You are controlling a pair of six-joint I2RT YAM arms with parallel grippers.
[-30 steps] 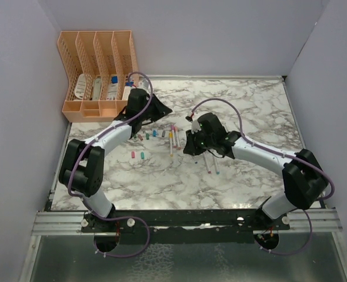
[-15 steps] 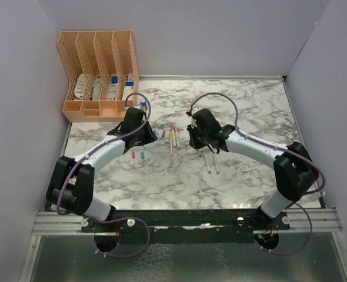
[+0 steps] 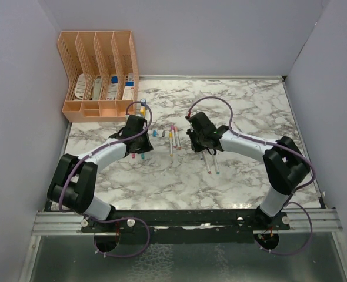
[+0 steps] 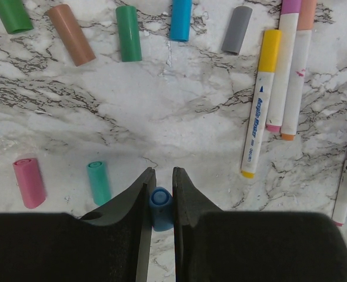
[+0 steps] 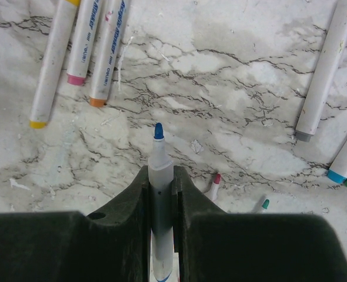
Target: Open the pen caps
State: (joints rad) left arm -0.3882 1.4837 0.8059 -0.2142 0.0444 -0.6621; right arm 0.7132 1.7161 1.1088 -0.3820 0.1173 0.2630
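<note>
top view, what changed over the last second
The left gripper drew back from the organizer toward the near edge; the right gripper shifted slightly. Left is shut on a blue cap, right on a blue-tipped pen; the earlier views don't show whether that is new. Visible loose caps and pens stayed put.

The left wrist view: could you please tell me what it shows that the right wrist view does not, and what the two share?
Only the left wrist view shows the left gripper closed on a blue cap, with loose caps lying on the table ahead of it. Only the right wrist view shows the right gripper clamped on an uncapped blue-tipped pen, and other pens at its right edge. Both show the marble table and three pens lying together, with yellow, pink and orange ends.
</note>
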